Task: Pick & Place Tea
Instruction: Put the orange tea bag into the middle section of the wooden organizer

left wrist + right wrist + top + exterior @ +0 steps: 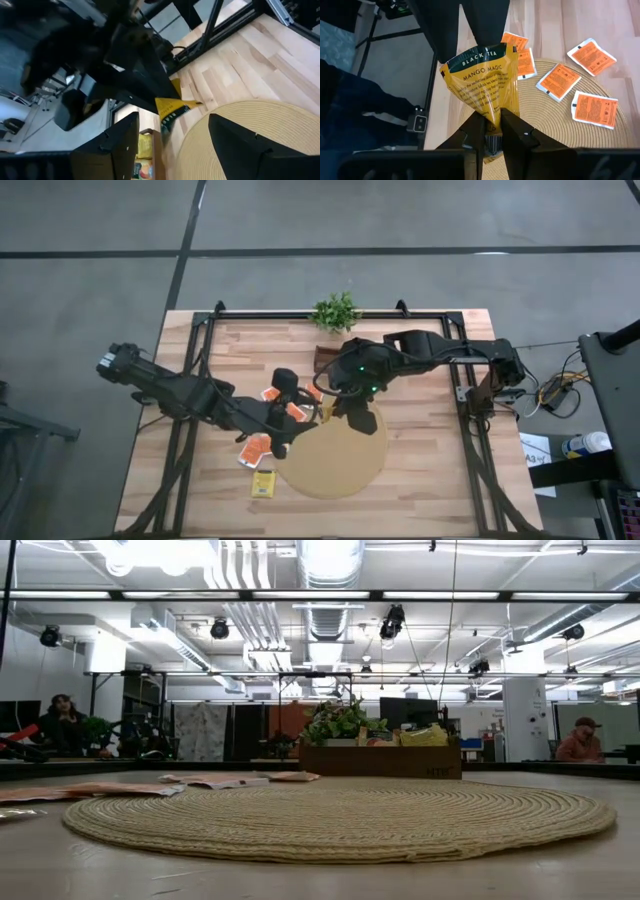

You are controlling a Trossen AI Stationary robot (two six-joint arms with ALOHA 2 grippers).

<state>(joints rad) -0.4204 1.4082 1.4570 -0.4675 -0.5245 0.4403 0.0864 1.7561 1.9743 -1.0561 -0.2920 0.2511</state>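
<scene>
- The wooden surface (430, 470) carries a round mat (335, 450) near its front edge.
- The right tool (492, 125) pinches a yellow tea packet (482, 82) above the mat's rear rim.
- The left tool (172, 137) is wide, empty.
- The room (320, 640) behind: seated people (580, 740).

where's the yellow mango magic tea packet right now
The yellow tea packet is pinched in the right gripper, lifted over the table's middle at the round mat's far edge, facing the left gripper.
</scene>
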